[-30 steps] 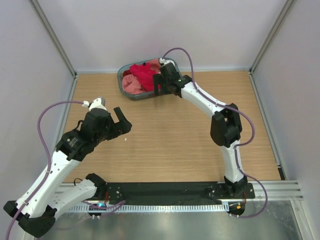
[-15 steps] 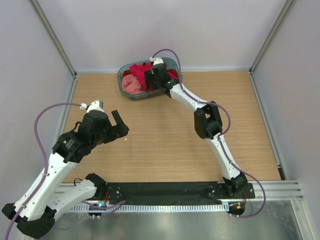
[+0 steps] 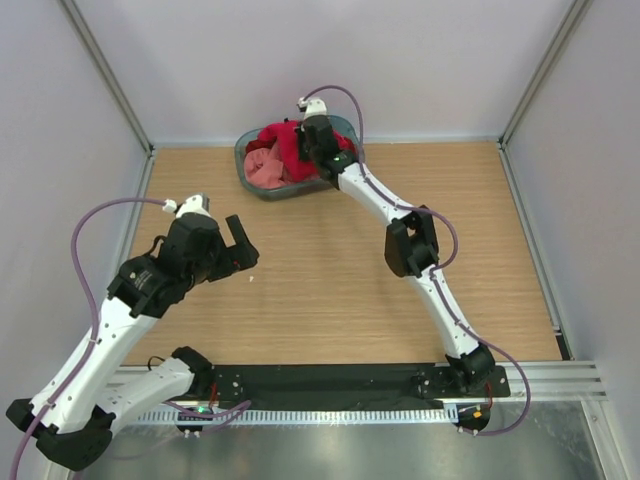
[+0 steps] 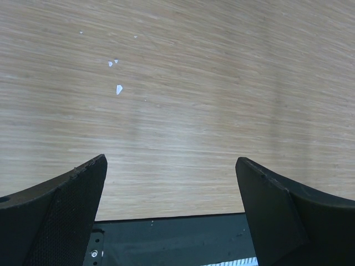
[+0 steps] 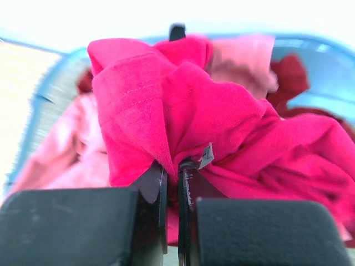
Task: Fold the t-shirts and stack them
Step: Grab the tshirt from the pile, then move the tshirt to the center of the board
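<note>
The right gripper (image 5: 173, 173) is reaching into the grey-blue oval basket (image 3: 243, 166) that is sitting at the far edge of the wooden table (image 3: 330, 290), against the back wall. Its fingers are pressing almost together, with only a thin slit left between them, and they are pinching a fold of the bright crimson t-shirt (image 5: 188, 105). The cloth is bunching up in a rumpled mound right above the fingertips (the wrist view is filling with it).

The salmon pink t-shirt (image 5: 66, 155) is lying in the basket just beside the crimson one, on the left of the wrist view, with more pink cloth showing behind the mound. The darker red t-shirt (image 5: 288, 72) is peeking out at the far right, touching the crimson cloth and lying against the basket's wall. All three shirts are crumpled together inside the basket.

The left gripper (image 4: 171, 166) is hovering over bare wood on the left of the table, well apart from the basket. Its fingers are standing wide apart and are gripping nothing. A few small white specks (image 4: 118, 88) are lying on the wood ahead of it, and the black base plate (image 4: 177, 235) is showing along the near edge.
</note>
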{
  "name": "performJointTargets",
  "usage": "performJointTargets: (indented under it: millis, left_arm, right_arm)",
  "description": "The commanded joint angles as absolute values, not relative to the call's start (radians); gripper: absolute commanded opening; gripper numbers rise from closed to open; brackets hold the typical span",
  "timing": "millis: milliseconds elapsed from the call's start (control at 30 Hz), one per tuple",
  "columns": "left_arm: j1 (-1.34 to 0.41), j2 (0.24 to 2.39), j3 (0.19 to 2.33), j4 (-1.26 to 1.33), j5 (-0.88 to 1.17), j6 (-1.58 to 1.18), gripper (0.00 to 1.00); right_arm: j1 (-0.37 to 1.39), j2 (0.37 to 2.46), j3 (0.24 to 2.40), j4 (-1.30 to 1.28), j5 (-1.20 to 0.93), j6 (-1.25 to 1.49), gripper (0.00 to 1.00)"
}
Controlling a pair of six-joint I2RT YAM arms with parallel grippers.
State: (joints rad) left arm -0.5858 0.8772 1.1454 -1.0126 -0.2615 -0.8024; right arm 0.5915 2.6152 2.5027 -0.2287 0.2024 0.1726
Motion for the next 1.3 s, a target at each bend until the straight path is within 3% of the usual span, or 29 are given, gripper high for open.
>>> performJointTargets:
  millis: [0,300,400,533,600,667,733,767,867,967,1100,1267]
  left_arm:
    - [-0.58,0.88,1.178,-0.989,-0.272,-0.785,0.99]
    - [-0.58,0.917,1.207,-0.922,-0.311,-0.75,0.99]
    - [-0.58,0.925,1.235,-0.904,-0.327,-0.726,0.99]
    - [-0.58,0.939,1.299,-0.917,-0.334,-0.704,0.99]
    - [-0.58,0.927,1.321,-0.96,-0.344,-0.719,0.98]
    - [-0.58,0.905,1.315,-0.966,-0.325,-0.73,0.98]
    - [-0.58,0.876,1.293,-0.969,-0.31,-0.747,0.98]
    - [-0.581,0.873,1.287,-0.971,-0.302,-0.75,0.98]
    - [-0.58,0.883,1.284,-0.997,-0.267,-0.767,0.99]
    - [-0.58,0.926,1.275,-1.028,-0.241,-0.787,1.0]
    - [-0.58,0.992,1.238,-1.016,-0.174,-0.799,0.98]
    - [-0.58,1.121,1.174,-0.95,-0.068,-0.821,0.96]
  right_arm:
    - [0.591,2.395,2.565,-0.098,0.193,0.172,0.01]
    - [0.603,2.012,2.433,-0.251,0.192,0.155,0.01]
    - [0.632,1.843,2.294,-0.351,0.169,0.182,0.01]
    - [0.679,1.611,1.94,-0.436,0.106,0.271,0.01]
    - [0.71,1.472,1.8,-0.424,0.021,0.342,0.09]
    - [0.733,1.402,1.605,-0.416,-0.032,0.373,0.26]
    - [0.749,1.341,1.463,-0.442,-0.076,0.426,0.36]
    - [0.752,1.332,1.425,-0.457,-0.096,0.442,0.49]
    - [0.75,1.336,1.335,-0.541,-0.15,0.472,0.7]
    - [0.75,1.348,1.301,-0.649,-0.128,0.46,0.81]
    - [0.739,1.353,1.249,-0.75,-0.031,0.439,0.88]
    - [0.666,1.487,1.226,-0.75,-0.057,0.42,0.8]
